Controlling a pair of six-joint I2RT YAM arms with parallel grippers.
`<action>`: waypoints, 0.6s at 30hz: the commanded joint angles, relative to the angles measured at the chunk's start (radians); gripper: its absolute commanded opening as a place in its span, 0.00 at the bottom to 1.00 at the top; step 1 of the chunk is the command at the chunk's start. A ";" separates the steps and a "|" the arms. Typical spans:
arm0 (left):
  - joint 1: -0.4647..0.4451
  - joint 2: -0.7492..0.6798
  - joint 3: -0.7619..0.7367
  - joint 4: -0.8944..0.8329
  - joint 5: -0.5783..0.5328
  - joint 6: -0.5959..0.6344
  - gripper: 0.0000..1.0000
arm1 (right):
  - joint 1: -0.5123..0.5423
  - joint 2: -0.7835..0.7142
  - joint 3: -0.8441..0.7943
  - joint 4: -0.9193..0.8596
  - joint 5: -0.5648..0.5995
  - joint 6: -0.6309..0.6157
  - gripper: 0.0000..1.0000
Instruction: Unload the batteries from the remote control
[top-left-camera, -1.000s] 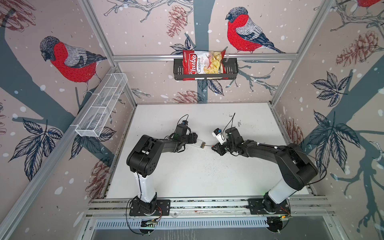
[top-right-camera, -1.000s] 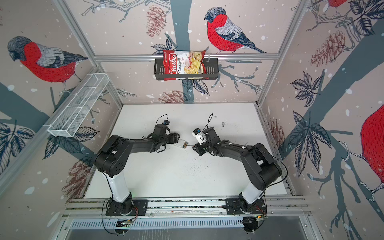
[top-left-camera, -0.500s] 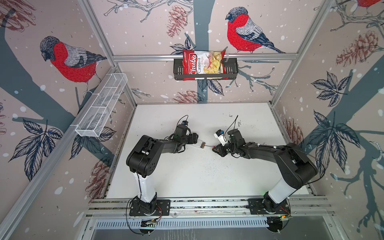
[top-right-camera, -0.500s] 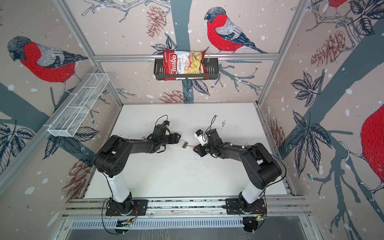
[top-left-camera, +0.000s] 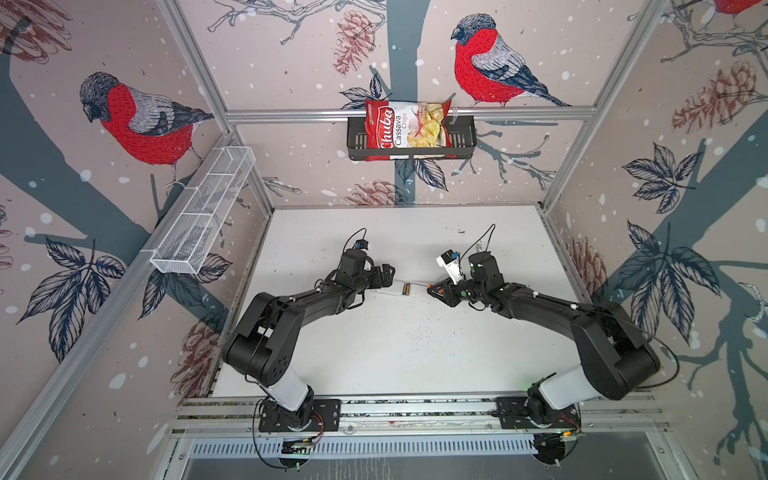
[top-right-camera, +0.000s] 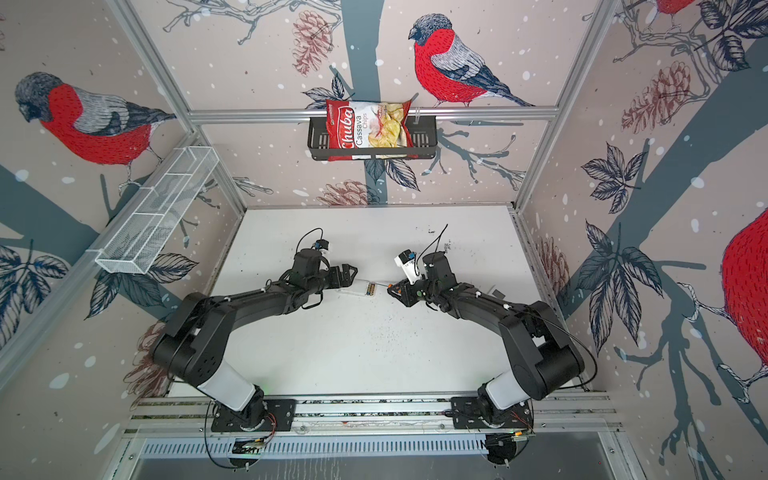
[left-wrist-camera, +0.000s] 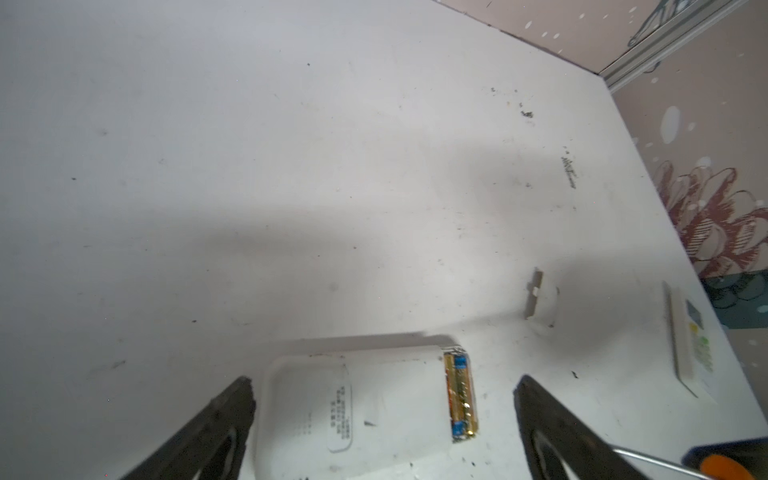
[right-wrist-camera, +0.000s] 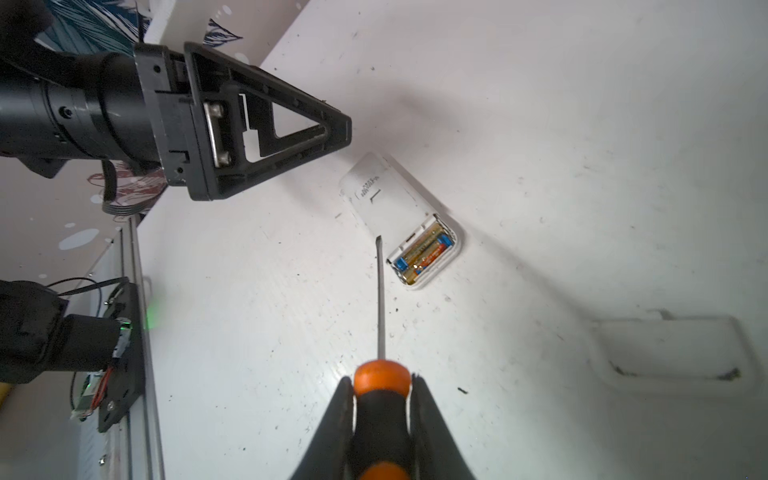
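On the left wall hung a white wire mesh basket (top-left-camera: 203, 212), well apart from everything on the white tabletop (top-left-camera: 374, 353). The left end effector (top-left-camera: 385, 276) hovered near the middle of the tabletop with its fingers (left-wrist-camera: 232, 419) spread wide, released and holding nothing. The right wrist view showed it raised clear of the surface and touching nothing.

Just to its right the white remote control (right-wrist-camera: 395, 199) lay face down, flat on the tabletop, with the battery compartment at its right end uncovered. The batteries (right-wrist-camera: 424, 253), two gold cells with blue and red ends, sat side by side in that compartment, in both top views seen as a small gold patch (top-right-camera: 371, 289) between the two end effectors. Far behind them, on the back wall, a red bag of Chuba cassava chips (top-left-camera: 409, 126) rested in a black wire basket (top-left-camera: 465, 139).

Right of the remote, the screwdriver (right-wrist-camera: 381, 380) pointed left. The tip of its thin metal shaft was just beside the near edge of the open compartment, and I could not tell whether it touched. The right end effector (right-wrist-camera: 380, 399) was clenched on the screwdriver's orange-and-black handle.

Further right a loose white battery cover (right-wrist-camera: 669, 357) lay on the tabletop, apart from the remote. Beyond it, close to the right wall, lay another white remote (left-wrist-camera: 685, 345) with coloured buttons facing up
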 joint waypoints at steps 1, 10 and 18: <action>0.003 -0.065 -0.030 0.080 0.082 -0.057 0.89 | 0.003 -0.051 -0.030 0.113 -0.057 0.046 0.00; -0.006 -0.186 -0.143 0.301 0.207 -0.305 0.71 | 0.069 -0.097 -0.084 0.408 -0.023 0.161 0.00; -0.036 -0.304 -0.209 0.383 0.125 -0.454 0.74 | 0.125 -0.062 -0.086 0.577 0.031 0.209 0.00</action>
